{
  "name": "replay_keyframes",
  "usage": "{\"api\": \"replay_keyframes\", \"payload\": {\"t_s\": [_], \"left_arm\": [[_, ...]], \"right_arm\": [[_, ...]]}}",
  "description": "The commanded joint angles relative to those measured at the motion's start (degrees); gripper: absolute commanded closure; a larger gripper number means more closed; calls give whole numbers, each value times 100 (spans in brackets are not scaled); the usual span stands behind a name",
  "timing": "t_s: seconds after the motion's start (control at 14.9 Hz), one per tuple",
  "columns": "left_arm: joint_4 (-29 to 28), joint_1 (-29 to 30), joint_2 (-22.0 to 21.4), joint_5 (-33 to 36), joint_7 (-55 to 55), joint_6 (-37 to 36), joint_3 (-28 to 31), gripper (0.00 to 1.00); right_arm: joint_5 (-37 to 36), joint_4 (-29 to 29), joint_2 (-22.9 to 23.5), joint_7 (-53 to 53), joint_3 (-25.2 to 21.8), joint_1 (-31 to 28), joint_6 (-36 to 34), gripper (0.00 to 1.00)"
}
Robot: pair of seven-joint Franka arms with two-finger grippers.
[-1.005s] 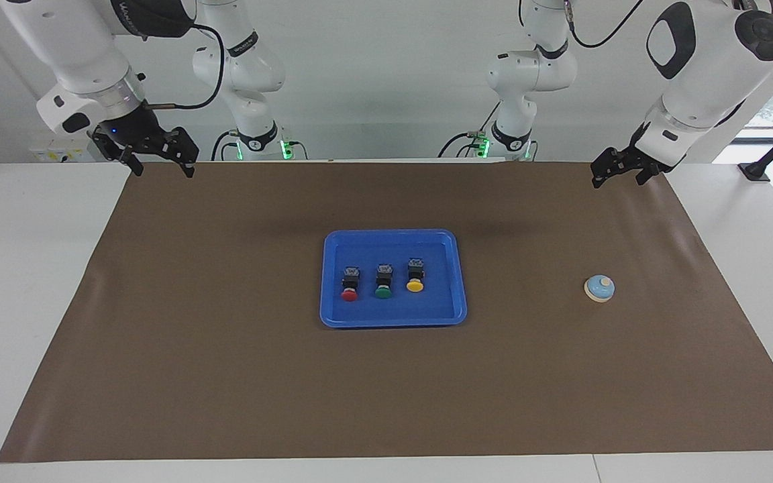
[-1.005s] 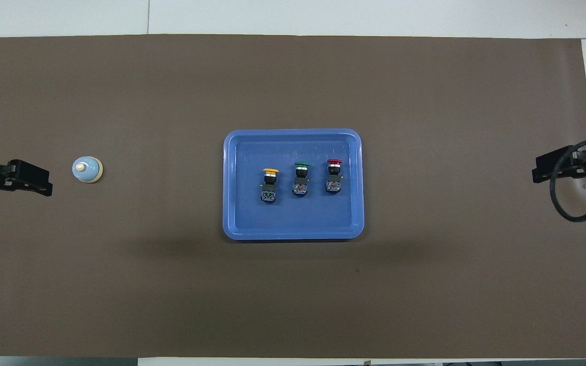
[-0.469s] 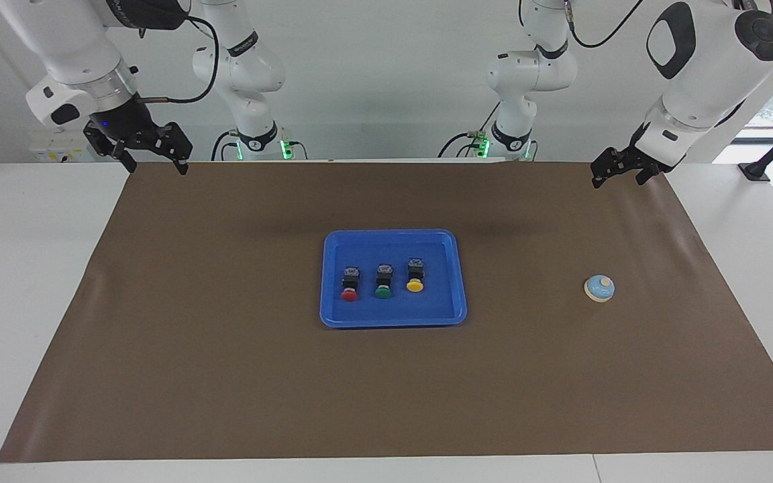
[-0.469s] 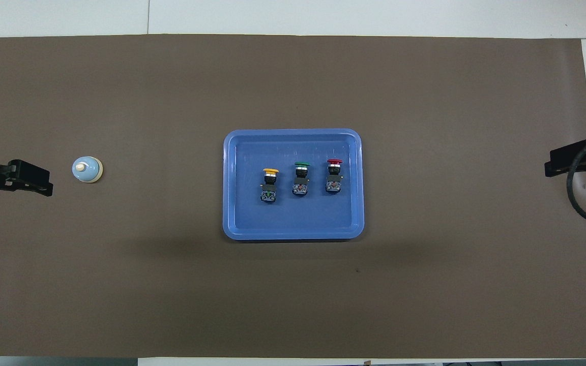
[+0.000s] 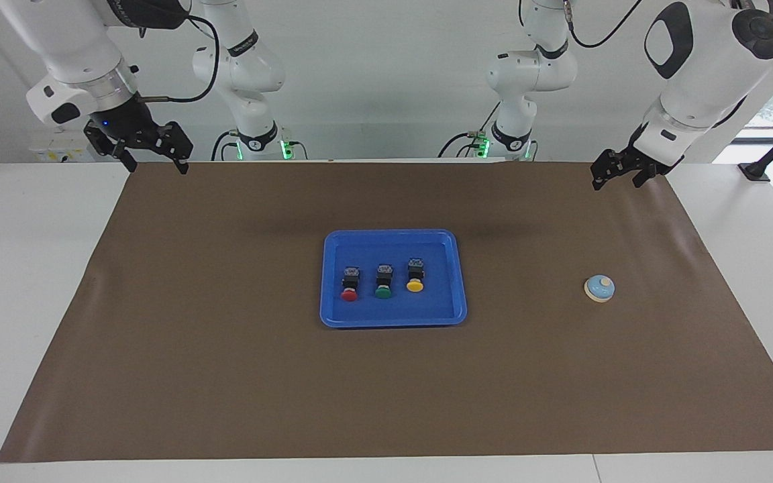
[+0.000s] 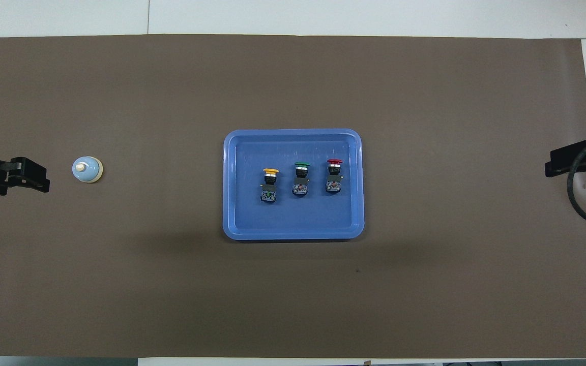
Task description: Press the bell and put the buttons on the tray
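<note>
1. Since the earlier frames, the right hand [image 5: 158,168] has risen a little and drawn back toward its own end of the surface [image 5: 225,376]. The left hand [image 5: 616,182] has shifted only slightly. The tray, buttons and bell have not moved.
2. The right hand hangs in the air over the right arm's end of the brown mat, with its fingers spread wide and nothing in them. This arm waits.
3. The blue tray [image 5: 393,234] lies flat at the middle of the surface.
4. Three buttons lie in a row in the tray, apart from one another. The red button [image 5: 349,285] is toward the right arm's end, the green button [image 5: 383,283] is in the middle, and the yellow button [image 5: 415,276] is toward the left arm's end.
5. The bell [image 5: 600,288] stands upright on the mat toward the left arm's end, well apart from the tray, with nothing touching it.
6. The left hand hangs over the left arm's end of the mat and holds nothing. I cannot tell how wide its fingers are.
7. Judgement: the buttons look already placed, so pressing the bell seems to be the step in hand.
8. Judgement: the next move calls for the left hand to travel over the bell, then drop straight onto its cream knob.
9. There are no brands or labels on the task's things. The pale lettering on the right arm's dark band is too small to read.
</note>
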Motion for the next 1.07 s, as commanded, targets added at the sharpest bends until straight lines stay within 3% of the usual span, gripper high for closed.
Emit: {"api": "replay_keyframes", "payload": {"t_s": [0.0,0.33,0.67,1.0], "left_arm": [[-413,178,205,16,17,747,-14,100],[-669,345,1190,7,43,2179,-22,100],[-985,416,1541,-19,26,2964,-22,100],[-1452,354,1586,-19,-1,3395,-22,100]], "right_arm": [[52,-99,-113,-168,28,-70,-10,0],[52,-108,-113,-177,28,-70,-10,0],[52,-108,-113,-177,28,-70,-10,0],[52,-99,-113,-168,28,-70,-10,0]]}}
